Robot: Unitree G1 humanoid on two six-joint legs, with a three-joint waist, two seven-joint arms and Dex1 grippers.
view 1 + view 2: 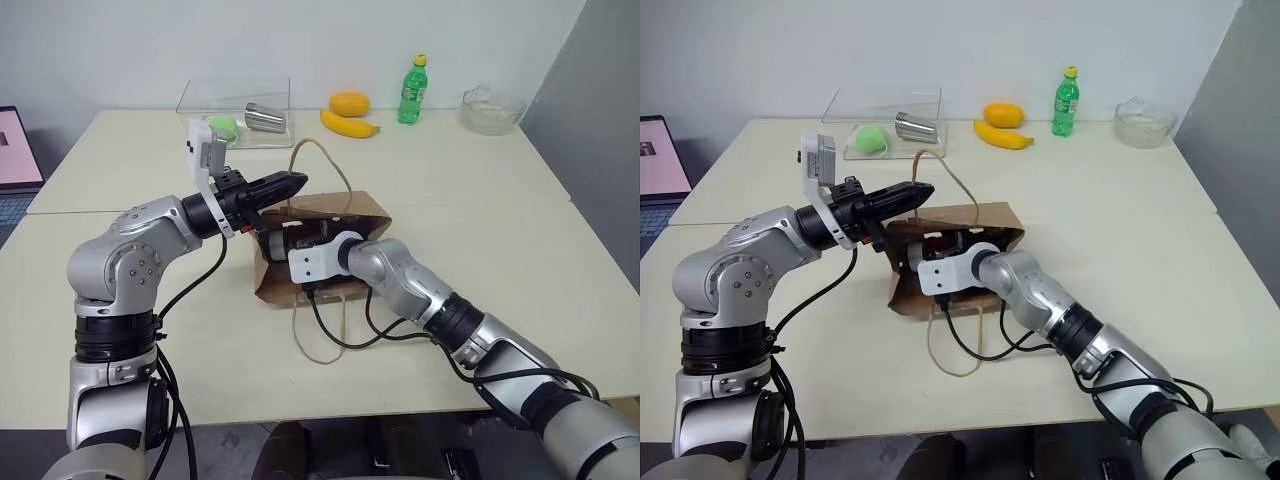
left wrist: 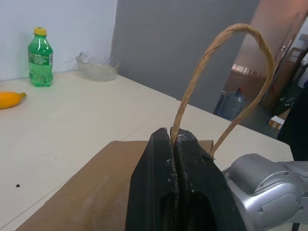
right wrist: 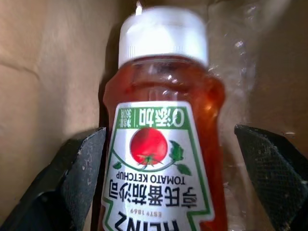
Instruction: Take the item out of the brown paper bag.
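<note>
Cream tabletops (image 1: 520, 250), smooth and matte, sat pushed together w/ a thin seam between them, against a pale wall. Mid-table lay the bag (image 1: 372, 207): brown kraft paper, creased, rectangular, on its side w/ its mouth toward the robot. One twisted tan cord handle (image 2: 226, 53) arched up from it; a second loop (image 1: 315, 335) lay slack on the table in front.

L gripper (image 1: 290, 184), two tapered black fingers, was clamped tight on the raised cord, pads pressed flush w/ the cord pinched between them, just above the bag's upper edge.

R gripper (image 3: 171, 180) was inside the bag's mouth, fingers spread wide, textured black pads either side of the bottle (image 3: 161, 144) w/ gaps both sides, not touching it. Bottle lay in the bag: clear plastic full of red ketchup, round white ribbed cap, white label w/ green border and a tomato picture. Crinkled clear film showed beside it, against the paper wall.

Far edge of table: clear plastic box (image 1: 235, 110) w/ a steel cup and a green ball in it, a banana (image 1: 348, 124), an orange fruit (image 1: 350, 103), a green soda bottle (image 1: 412, 90) w/ yellow cap, and a glass bowl (image 1: 492, 110). Laptop (image 1: 15, 160) at far left.
</note>
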